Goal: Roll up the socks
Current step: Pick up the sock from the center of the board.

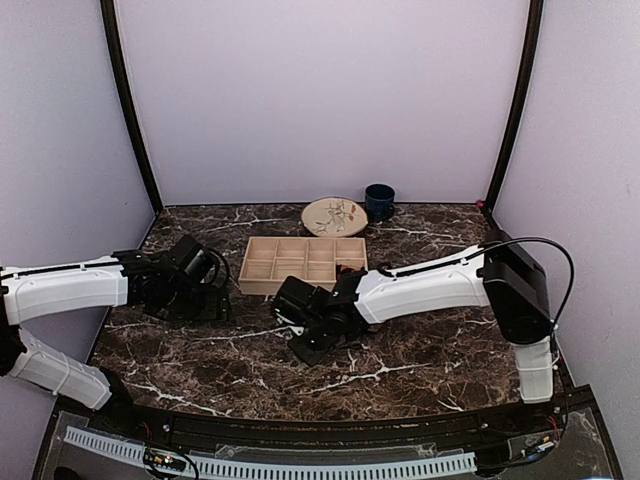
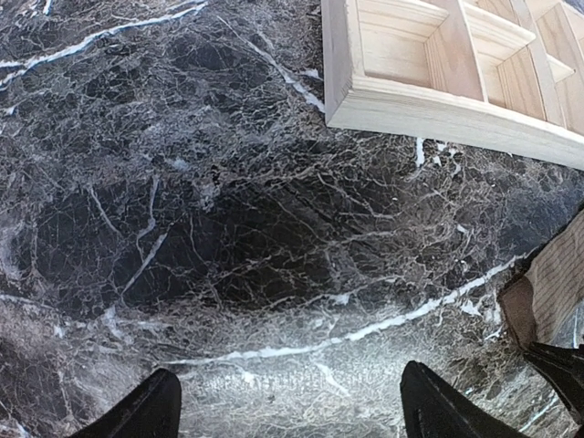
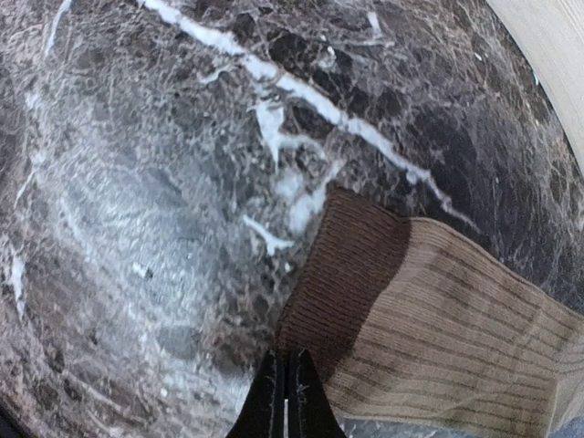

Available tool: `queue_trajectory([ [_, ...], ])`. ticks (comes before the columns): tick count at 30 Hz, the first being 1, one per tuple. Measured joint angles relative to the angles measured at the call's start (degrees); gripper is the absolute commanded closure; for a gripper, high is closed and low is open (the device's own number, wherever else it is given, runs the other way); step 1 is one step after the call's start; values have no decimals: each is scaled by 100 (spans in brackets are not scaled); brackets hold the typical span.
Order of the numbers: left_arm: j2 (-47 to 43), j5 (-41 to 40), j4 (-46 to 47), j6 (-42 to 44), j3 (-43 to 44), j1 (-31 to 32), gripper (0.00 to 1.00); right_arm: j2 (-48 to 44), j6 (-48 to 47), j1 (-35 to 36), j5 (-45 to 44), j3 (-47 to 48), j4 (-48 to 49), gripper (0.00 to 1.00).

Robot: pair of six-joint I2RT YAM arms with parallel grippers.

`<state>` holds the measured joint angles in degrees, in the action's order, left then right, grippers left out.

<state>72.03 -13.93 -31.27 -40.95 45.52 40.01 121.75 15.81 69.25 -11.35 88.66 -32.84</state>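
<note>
A ribbed tan sock (image 3: 474,328) with a darker brown cuff (image 3: 351,274) lies flat on the marble table. My right gripper (image 3: 286,365) is shut, its tips pinched on the near corner of that cuff. From above, the right gripper (image 1: 312,342) sits low at the table's middle and covers most of the sock. The left wrist view catches the sock's end (image 2: 557,278) at its right edge. My left gripper (image 2: 287,411) is open over bare marble to the sock's left, holding nothing; in the top view the left gripper (image 1: 212,298) is left of the tray.
A wooden tray (image 1: 262,285) with several compartments stands behind both grippers, and its near corner (image 2: 438,109) shows in the left wrist view. A patterned plate (image 1: 334,216) and a dark blue mug (image 1: 379,201) sit at the back. Walls close in three sides.
</note>
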Motion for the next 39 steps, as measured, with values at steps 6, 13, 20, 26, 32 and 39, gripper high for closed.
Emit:
queue_trajectory([
  [6, 0, 96, 85, 37, -61, 0, 15, -750, 219, -4, 424, -597, 37, 100],
  [13, -20, 400, 435, 240, -177, 0, 16, -1508, 649, -63, 1185, -1563, 555, 100],
  [20, -33, 774, 876, 466, -258, 57, 17, -1786, 1320, -201, 1886, -2728, 1379, 100],
  [26, 197, 817, 994, 625, -153, 323, 17, -2184, 1781, -341, 2225, -3305, 2002, 100],
  [32, 315, 787, 1012, 662, 2, 525, 17, -2625, 1989, -496, 2400, -3460, 2365, 100],
  [39, 522, 684, 1016, 667, 160, 739, 17, -2953, 2022, -673, 2483, -3460, 2385, 100],
])
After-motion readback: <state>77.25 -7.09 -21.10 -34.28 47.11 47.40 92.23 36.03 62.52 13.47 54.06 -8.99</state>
